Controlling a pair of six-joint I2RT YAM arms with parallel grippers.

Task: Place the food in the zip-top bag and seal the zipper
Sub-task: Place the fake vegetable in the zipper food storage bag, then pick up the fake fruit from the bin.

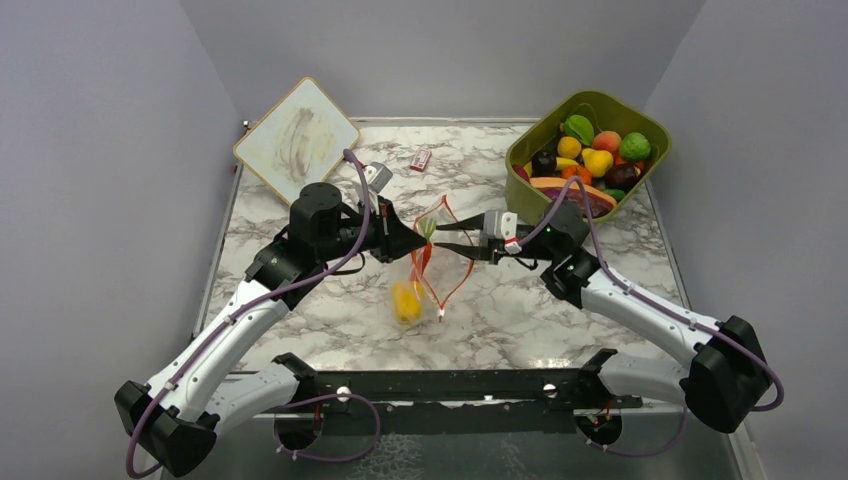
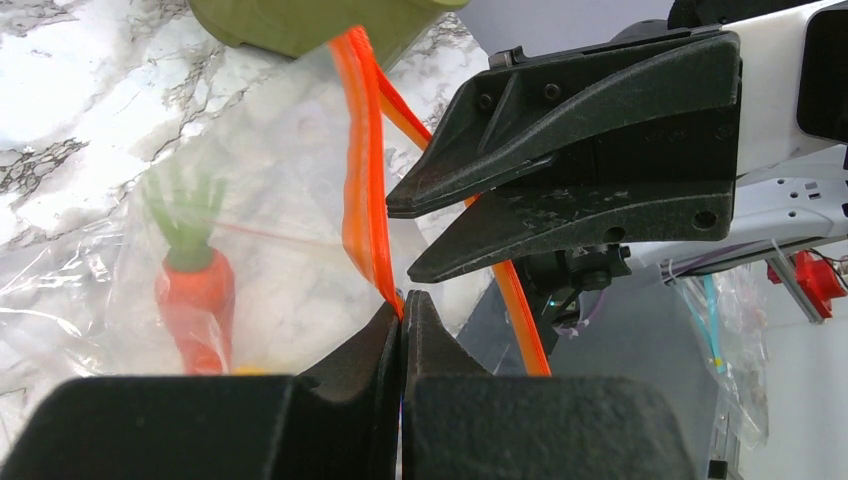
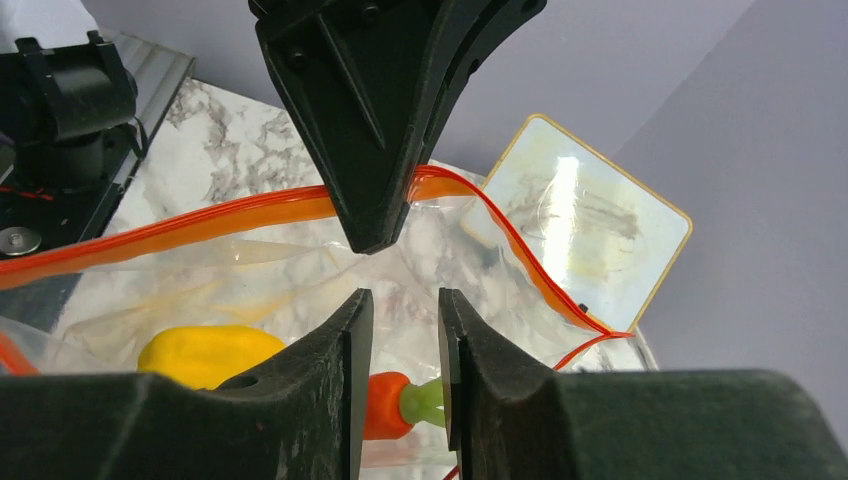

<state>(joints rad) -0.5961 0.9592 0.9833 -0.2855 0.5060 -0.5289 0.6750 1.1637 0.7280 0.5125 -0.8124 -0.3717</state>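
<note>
Between the two grippers, the zip-top bag [image 1: 425, 285] hangs with its mouth held up off the marble table [image 1: 500, 320]. The left gripper [image 2: 403, 312] is clenched on the zipper [image 2: 362, 180], with the orange-red strip pinched right at its fingertips, and the clear plastic sags below and ahead of it. The right gripper [image 3: 405, 315] meets it almost tip to tip, just beside the strip, its jaws a little apart with nothing seen held between them. Inside the bag, below both grippers, lie a yellow piece of food [image 3: 205, 352] and a toy carrot [image 2: 195, 300], which the wrist views show most plainly. Behind the right gripper, well apart, the olive-green tub [image 1: 655, 135] holds more food [image 1: 598, 160]. Only the overhead view looks into it, while the left wrist view catches just its wall. Beyond the left gripper sits a pale board [image 1: 297, 140]. A small red-white packet [image 1: 420, 160] lies between board and tub, its print too small to read.
</note>
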